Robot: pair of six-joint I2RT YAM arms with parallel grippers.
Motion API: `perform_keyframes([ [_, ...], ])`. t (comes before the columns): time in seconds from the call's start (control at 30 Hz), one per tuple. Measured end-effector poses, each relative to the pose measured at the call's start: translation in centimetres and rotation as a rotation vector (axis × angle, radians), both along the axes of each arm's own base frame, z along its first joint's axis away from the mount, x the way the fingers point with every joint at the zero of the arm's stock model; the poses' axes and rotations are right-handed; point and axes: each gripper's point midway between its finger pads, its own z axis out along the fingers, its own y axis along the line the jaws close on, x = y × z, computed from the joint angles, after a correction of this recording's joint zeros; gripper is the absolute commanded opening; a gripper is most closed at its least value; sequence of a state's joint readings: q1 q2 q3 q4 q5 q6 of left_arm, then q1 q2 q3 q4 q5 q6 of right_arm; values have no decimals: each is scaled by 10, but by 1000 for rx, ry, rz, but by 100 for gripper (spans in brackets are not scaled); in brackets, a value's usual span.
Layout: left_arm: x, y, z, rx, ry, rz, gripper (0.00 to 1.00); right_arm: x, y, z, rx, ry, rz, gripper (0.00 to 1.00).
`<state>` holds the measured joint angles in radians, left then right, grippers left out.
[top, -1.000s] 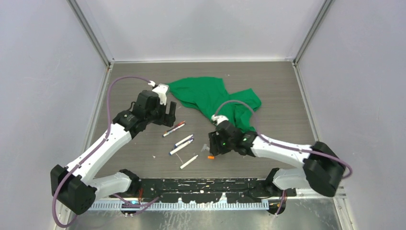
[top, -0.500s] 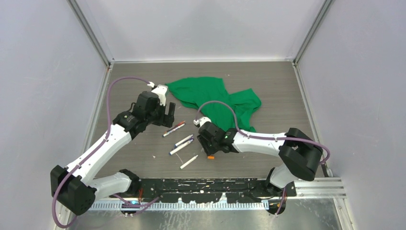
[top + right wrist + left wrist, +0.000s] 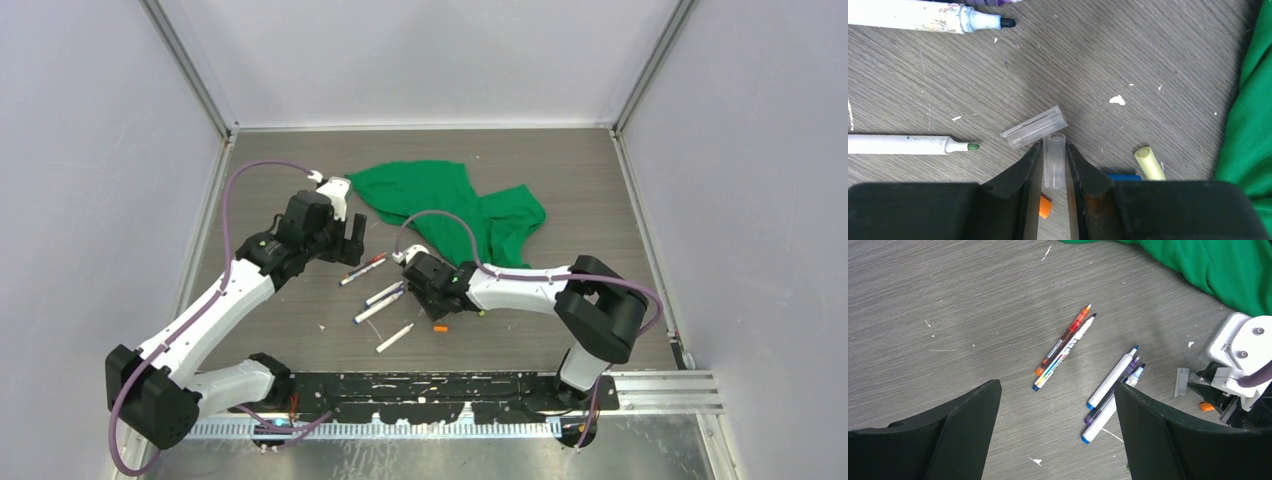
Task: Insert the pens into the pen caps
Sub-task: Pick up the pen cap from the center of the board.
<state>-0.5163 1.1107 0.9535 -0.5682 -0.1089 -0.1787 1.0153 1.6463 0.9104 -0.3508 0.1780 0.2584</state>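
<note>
Top external view: we see the pens (image 3: 380, 298) scattered mid-bench, toward the near edge, and the green cloth (image 3: 450, 205) bunched nearer the far edge. The left tool (image 3: 353, 240) hangs over the leftmost pair. The right tool (image 3: 432, 303) sits low, close to an orange cap (image 3: 440, 328). Any writing is too small to read from here.

Left wrist view: the left tool's fingers (image 3: 948, 440) stand wide apart, holding nothing, above five pens. One barrel carries coloured print too fine for us to read. On the right arm's white camera housing (image 3: 1235, 347) we read "intel RE", with the rest cut off; only this view shows it.

Right wrist view: the right tool is clamped on a clear cap (image 3: 1054, 160), its open end pointing out past the fingertips. Here we also find a second clear cap (image 3: 1034, 127) just beside it, a yellow cap (image 3: 1149, 163), a blue cap (image 3: 1124, 176) and a green-tipped pen (image 3: 908, 144).
</note>
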Motion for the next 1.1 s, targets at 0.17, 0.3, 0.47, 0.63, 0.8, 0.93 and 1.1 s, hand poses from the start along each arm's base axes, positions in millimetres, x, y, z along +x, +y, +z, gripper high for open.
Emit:
perform_keyframes([
  [0.17,0,0,0,2,-1,-2,87,-4,-2,2,-7,36,-51,37],
  [0.3,0,0,0,3,-4,-4,87,-15,-5,1,12,94,-114,39],
  [0.47,1,0,0,4,-4,-5,87,-25,-6,5,60,131,-157,37],
  [0.63,0,0,0,5,-4,-6,87,-26,1,6,94,144,-170,37],
  [0.8,-1,1,0,6,-6,-6,87,-27,8,6,134,159,-173,36],
  [0.93,-1,1,0,5,-9,-6,87,-29,15,6,169,177,-169,35],
  [1.1,-1,2,0,8,-10,-3,87,-29,16,7,170,172,-171,35],
])
